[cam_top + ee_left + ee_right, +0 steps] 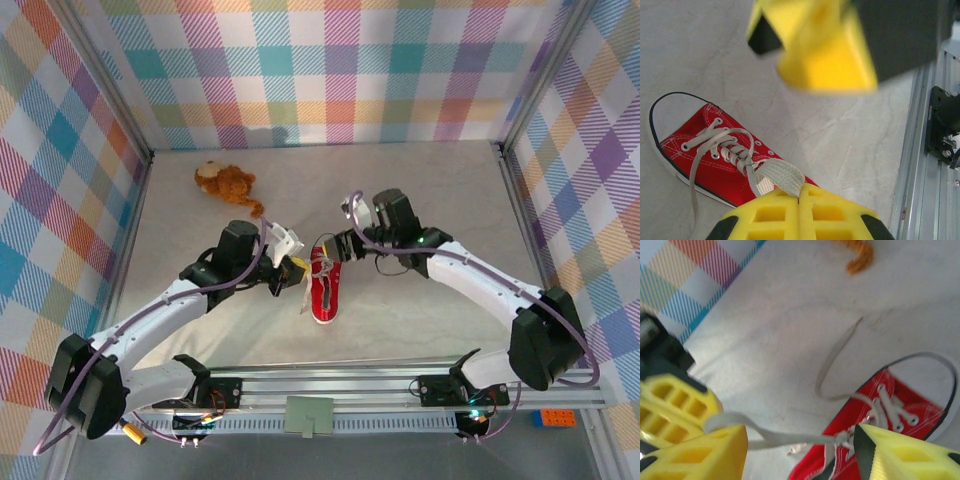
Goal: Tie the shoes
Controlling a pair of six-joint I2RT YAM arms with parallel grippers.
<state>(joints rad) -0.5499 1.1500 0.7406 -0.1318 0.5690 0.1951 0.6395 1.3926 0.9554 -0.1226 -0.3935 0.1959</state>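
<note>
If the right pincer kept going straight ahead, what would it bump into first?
The right pincer would probably meet the white lace across its gap first, then the red shoe; depth is unclear.

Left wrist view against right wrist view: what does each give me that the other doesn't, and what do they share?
Left wrist view: the left gripper shut on a white lace loop, plus the aluminium rail on the right. Right wrist view: the right gripper open with a lace strand stretched across its gap, a loose lace end curving over the table, an orange bit of the plush toy and the plaid wall. Both: the red sneaker, its laced eyelets and the pale table.
</note>
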